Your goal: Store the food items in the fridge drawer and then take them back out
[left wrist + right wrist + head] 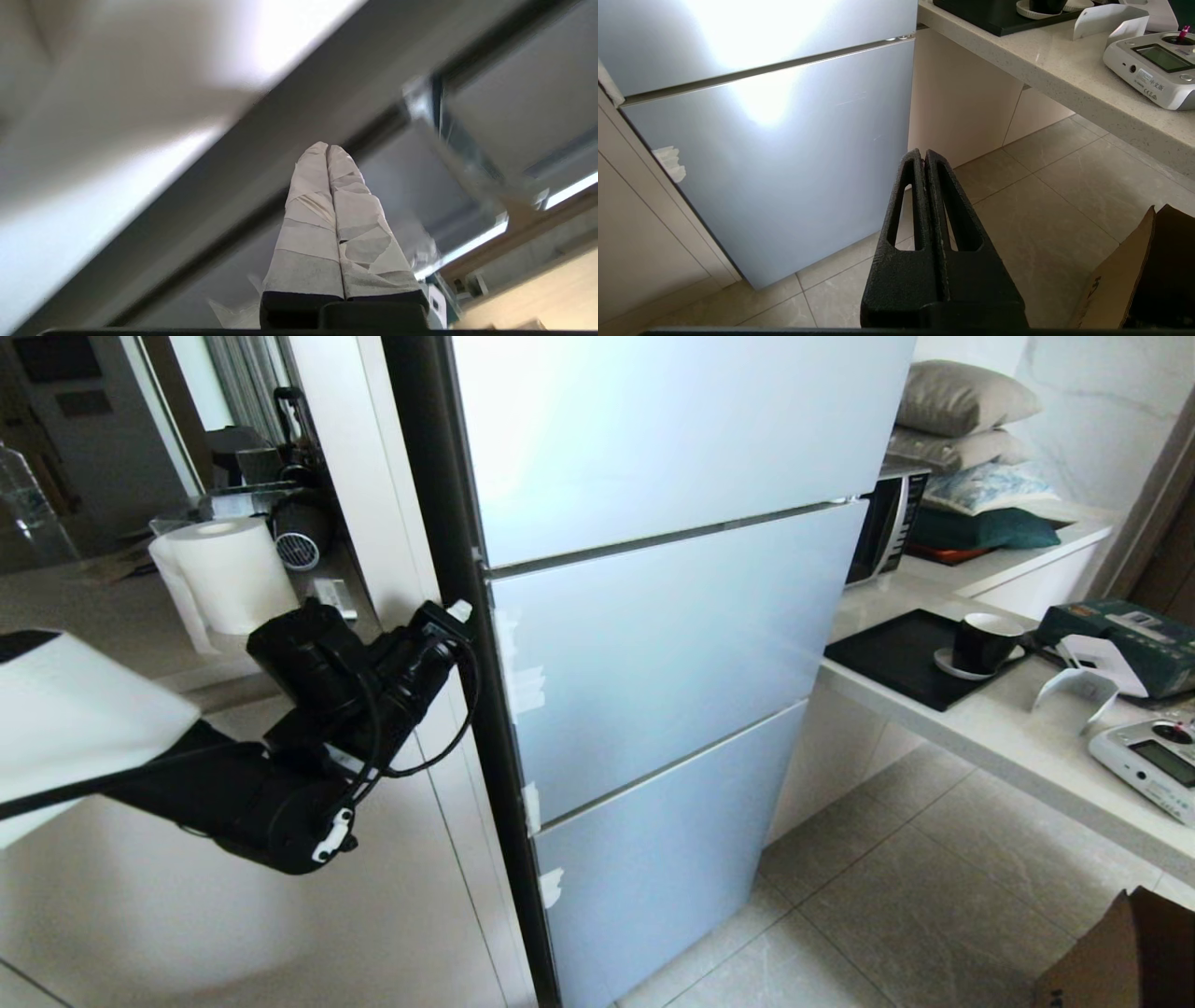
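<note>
The fridge [672,644] stands closed, its three pale blue-grey fronts flush. The fridge drawer and the food items are hidden or out of view. My left gripper [459,611] is raised at the fridge's dark left edge, level with the seam between the top and middle fronts. In the left wrist view its tape-wrapped fingers [310,224] are pressed together, shut on nothing, pointing at that dark edge. My right gripper [923,154] hangs low and shut, empty, over the floor before the lowest front [775,154].
A pale cabinet panel [392,523] adjoins the fridge on the left, with a paper towel roll [233,569] behind. On the right, a counter [1008,728] carries a black tray [896,653], a cup [985,642] and a white device [1148,761]. A cardboard box [1120,957] sits on the floor.
</note>
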